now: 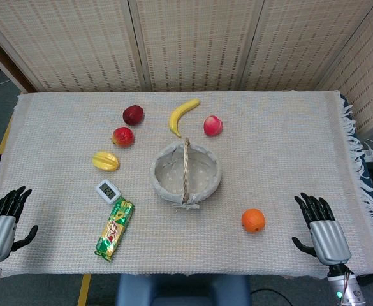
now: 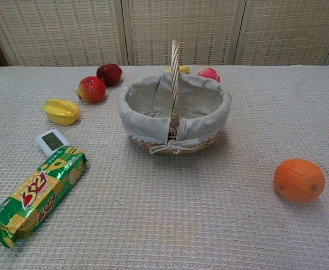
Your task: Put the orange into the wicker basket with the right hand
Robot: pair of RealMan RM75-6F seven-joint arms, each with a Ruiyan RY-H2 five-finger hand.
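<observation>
An orange (image 1: 253,220) (image 2: 299,180) lies on the cloth-covered table, to the front right of the wicker basket (image 1: 186,172) (image 2: 174,115). The basket has a grey fabric lining and an upright handle, and nothing shows inside it. My right hand (image 1: 320,226) hovers near the table's front right corner, fingers spread and holding nothing, a short way right of the orange. My left hand (image 1: 4,217) hovers at the front left edge, also open. Neither hand shows in the chest view.
Behind the basket lie a banana (image 1: 183,115), a pink peach (image 1: 213,125), a dark red apple (image 1: 133,115) and a red-yellow fruit (image 1: 123,136). A yellow starfruit (image 1: 105,160), a small white timer (image 1: 108,190) and a green snack pack (image 1: 115,228) lie to its left.
</observation>
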